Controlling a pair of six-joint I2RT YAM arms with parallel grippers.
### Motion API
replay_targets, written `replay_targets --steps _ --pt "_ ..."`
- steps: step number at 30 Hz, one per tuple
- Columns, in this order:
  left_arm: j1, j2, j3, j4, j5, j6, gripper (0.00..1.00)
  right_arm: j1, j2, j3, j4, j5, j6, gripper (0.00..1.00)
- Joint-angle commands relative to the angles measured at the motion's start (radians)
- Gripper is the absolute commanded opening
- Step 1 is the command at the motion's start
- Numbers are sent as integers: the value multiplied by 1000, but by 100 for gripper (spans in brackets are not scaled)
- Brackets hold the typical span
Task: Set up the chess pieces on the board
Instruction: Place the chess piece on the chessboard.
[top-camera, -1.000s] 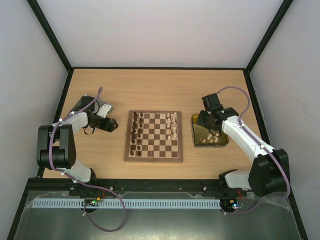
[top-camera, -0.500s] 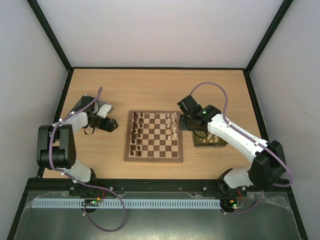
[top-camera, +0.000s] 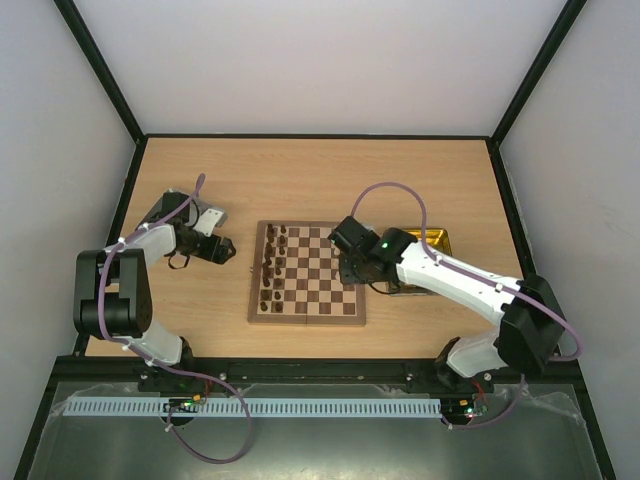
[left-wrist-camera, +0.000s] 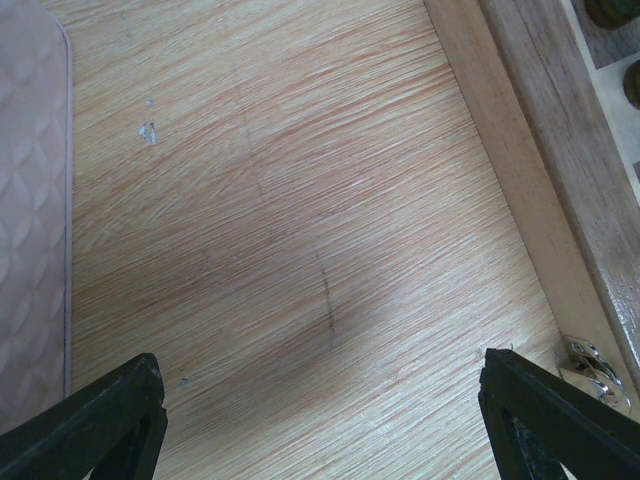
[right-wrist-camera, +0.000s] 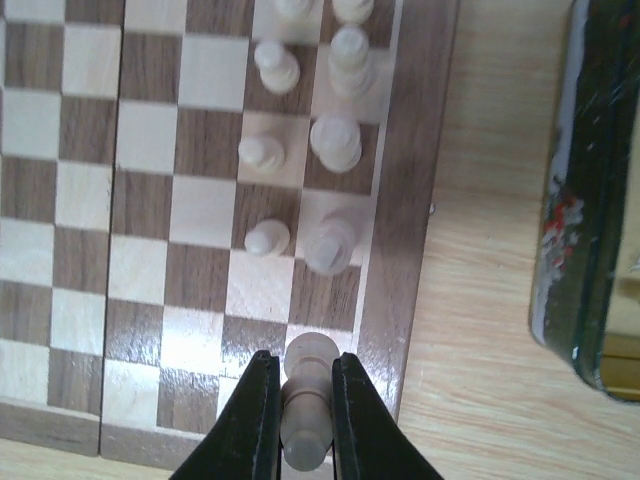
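Note:
The board (top-camera: 310, 300) lies mid-table, with dark chess pieces (top-camera: 272, 265) in its two left columns and cream chess pieces (top-camera: 345, 245) along its right side. My right gripper (right-wrist-camera: 305, 358) is shut on a cream piece (right-wrist-camera: 308, 410), hanging over the board's right side, just beyond the last standing cream pieces (right-wrist-camera: 330, 245). In the top view the right gripper (top-camera: 352, 272) covers part of that side. My left gripper (left-wrist-camera: 325, 420) is open over bare table left of the board's edge (left-wrist-camera: 540, 180), with nothing between its fingers (left-wrist-camera: 110, 420).
The gold tin tray (top-camera: 440, 240) sits right of the board, partly behind my right arm; its dark wall (right-wrist-camera: 590, 200) is close to the gripper. A pale quilted pad (left-wrist-camera: 30, 200) lies left of the left gripper. A metal clasp (left-wrist-camera: 590, 360) juts from the board's side.
My right arm has swung left from over the tin tray to the board's right side, staying shut. The left arm has not moved.

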Motion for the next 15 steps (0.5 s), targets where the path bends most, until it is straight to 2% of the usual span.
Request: replay_targets --steps 1,15 --pt "-3 6 -4 -8 -1 0 86 28 16 -37 16 19 47 4" --pt "-4 -4 -8 -8 -4 1 86 31 40 -72 63 2 49 4"
